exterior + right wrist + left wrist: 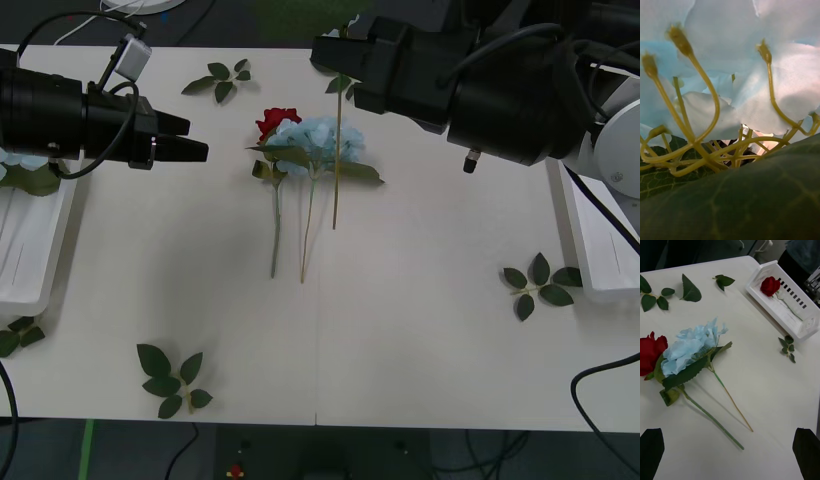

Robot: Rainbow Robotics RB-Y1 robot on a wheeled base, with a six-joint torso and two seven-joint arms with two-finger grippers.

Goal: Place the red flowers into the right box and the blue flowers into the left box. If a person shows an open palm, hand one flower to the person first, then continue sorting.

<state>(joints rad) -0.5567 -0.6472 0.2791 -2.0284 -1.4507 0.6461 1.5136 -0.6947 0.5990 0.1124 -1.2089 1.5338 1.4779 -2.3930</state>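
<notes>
One blue flower hides the right gripper.

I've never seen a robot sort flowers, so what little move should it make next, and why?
Probably the right gripper should carry its blue flower leftward toward the left box. It seems shut on that flower, whose stem hangs over the table, and blue ones belong there. The left gripper hovers open near that box.
</notes>
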